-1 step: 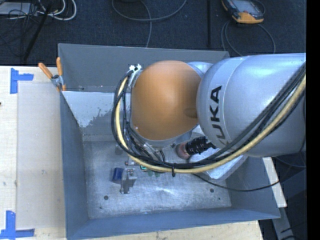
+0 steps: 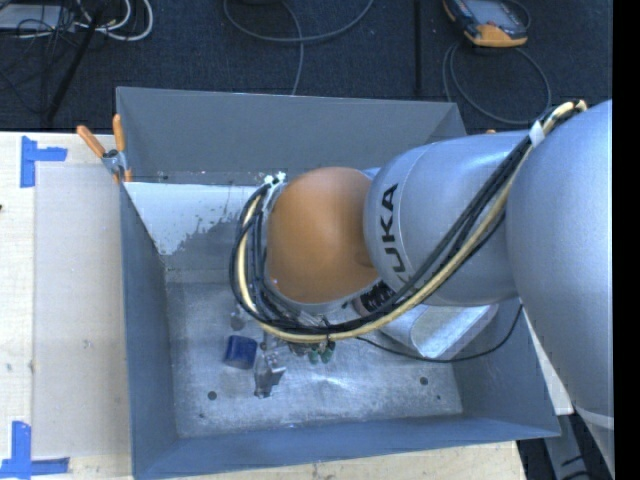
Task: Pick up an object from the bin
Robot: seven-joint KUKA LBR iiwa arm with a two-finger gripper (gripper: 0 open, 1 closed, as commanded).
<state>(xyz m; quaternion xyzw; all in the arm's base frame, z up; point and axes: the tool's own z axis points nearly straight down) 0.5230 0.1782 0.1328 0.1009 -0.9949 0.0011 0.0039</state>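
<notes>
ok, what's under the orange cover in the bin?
The end effector pokes out below the orange cover, beside a small blue block on the bin floor. Whatever lies directly beneath the cover is hidden.

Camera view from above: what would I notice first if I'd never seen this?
The big silver arm with its round orange cover jumps out, reaching from the right over the middle of the grey bin. Below it, the gripper hangs just beside a small blue block on the bin's floor.
</notes>
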